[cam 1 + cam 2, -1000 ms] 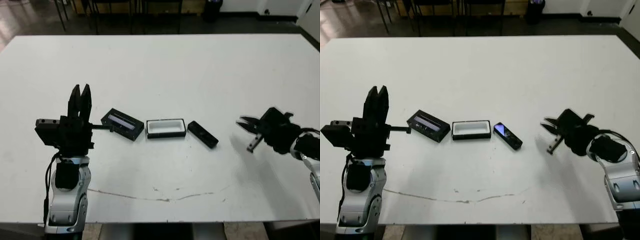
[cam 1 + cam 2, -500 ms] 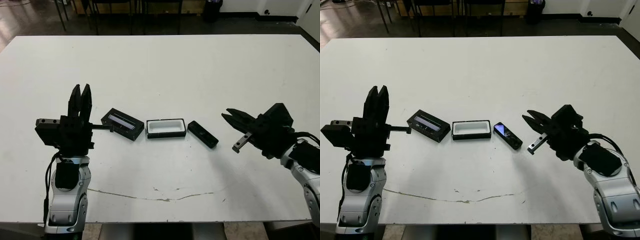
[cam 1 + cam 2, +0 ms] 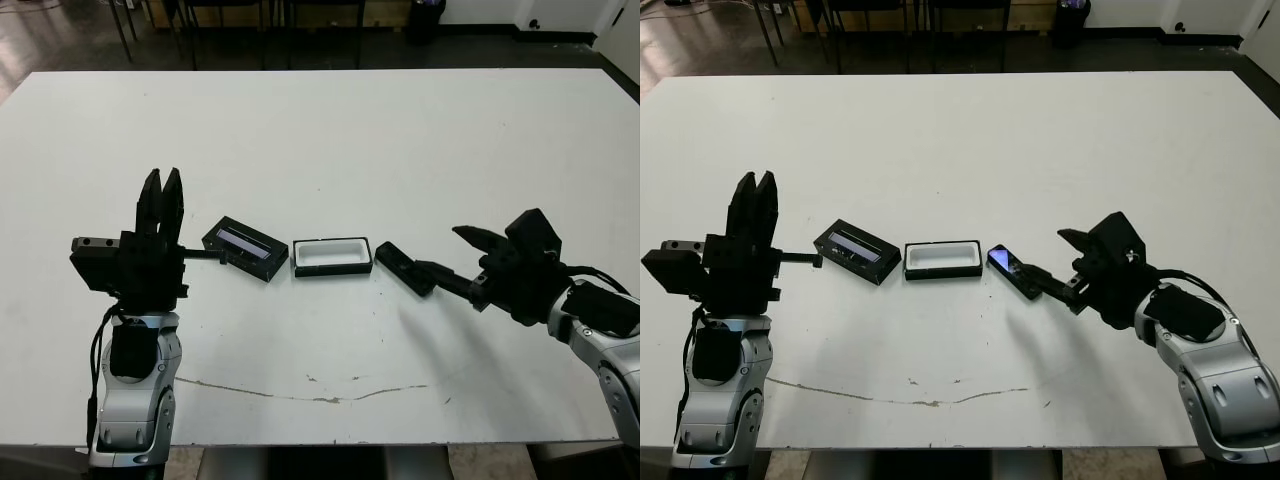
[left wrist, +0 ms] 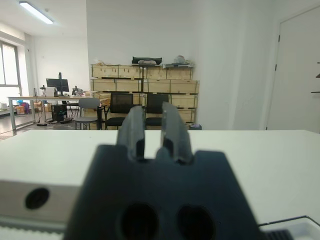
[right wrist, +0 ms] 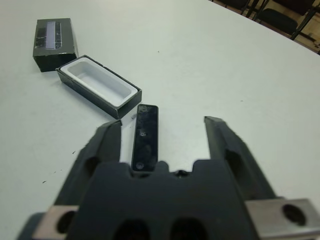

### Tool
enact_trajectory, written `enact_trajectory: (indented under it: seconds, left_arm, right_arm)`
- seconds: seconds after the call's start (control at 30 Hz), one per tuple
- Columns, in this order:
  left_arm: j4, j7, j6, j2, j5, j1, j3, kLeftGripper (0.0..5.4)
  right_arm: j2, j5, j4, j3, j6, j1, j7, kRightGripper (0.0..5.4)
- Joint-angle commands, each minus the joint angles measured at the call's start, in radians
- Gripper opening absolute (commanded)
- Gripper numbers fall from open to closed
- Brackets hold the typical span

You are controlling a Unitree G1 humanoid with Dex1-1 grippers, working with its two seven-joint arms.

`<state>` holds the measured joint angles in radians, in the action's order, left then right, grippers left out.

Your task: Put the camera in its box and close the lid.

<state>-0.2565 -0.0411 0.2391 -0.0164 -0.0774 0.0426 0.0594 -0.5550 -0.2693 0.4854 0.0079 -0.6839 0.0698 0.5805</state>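
The camera (image 3: 405,268), a slim black bar, lies flat on the table just right of the box (image 3: 332,256), a white-lined open tray. Left of the box, the lid (image 3: 245,248) lies with its pale strip facing up. My right gripper (image 3: 445,255) is open and low at the camera's right end. In the right wrist view the camera (image 5: 145,136) runs in between the spread fingers, closer to one finger (image 5: 107,142). My left gripper (image 3: 160,188) stands upright left of the lid, fingers together and holding nothing.
The white table (image 3: 330,140) stretches wide behind the three items. A thin dark scuff line (image 3: 320,392) marks its front part. Chairs and wooden crates stand beyond the far edge in the left wrist view.
My right gripper has moved left across the table, from well right of the camera to the camera's right end, and has begun to open. The left arm, box, lid and camera have not moved.
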Motion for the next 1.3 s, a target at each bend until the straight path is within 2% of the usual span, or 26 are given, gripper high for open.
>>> enact_trajectory:
  seconds: [0.03, 0.2, 0.47, 0.77, 1.03, 1.17, 1.3]
  left_arm:
    - [0.01, -0.004, -0.021, -0.006, -0.008, 0.014, 0.005, 0.0]
    - [0.007, 0.001, -0.026, -0.007, 0.004, 0.018, 0.007, 0.0]
    - [-0.006, -0.002, -0.031, -0.006, -0.004, 0.027, 0.008, 0.0]
    - [-0.002, -0.007, -0.029, -0.011, -0.008, 0.03, 0.015, 0.0]
    - [-0.001, -0.011, -0.034, -0.011, -0.003, 0.032, 0.013, 0.0]
    - [0.011, -0.019, -0.028, -0.01, -0.007, 0.031, 0.009, 0.0]
    - [0.007, -0.012, -0.035, -0.005, -0.001, 0.033, 0.006, 0.0]
  right_arm:
    - [-0.01, 0.006, -0.024, 0.022, -0.016, 0.005, -0.001, 4.37]
    - [-0.016, 0.025, -0.048, 0.047, 0.007, 0.006, 0.002, 5.38]
    - [-0.004, 0.046, -0.108, 0.081, 0.058, -0.025, 0.007, 5.38]
    - [0.018, 0.061, -0.145, 0.118, 0.037, -0.054, -0.024, 5.38]
    - [0.074, 0.065, -0.17, 0.115, 0.108, -0.107, -0.061, 5.38]
    - [0.131, 0.061, -0.168, 0.103, 0.132, -0.146, -0.109, 4.78]
    - [0.192, 0.091, -0.177, 0.11, 0.213, -0.183, -0.172, 3.86]
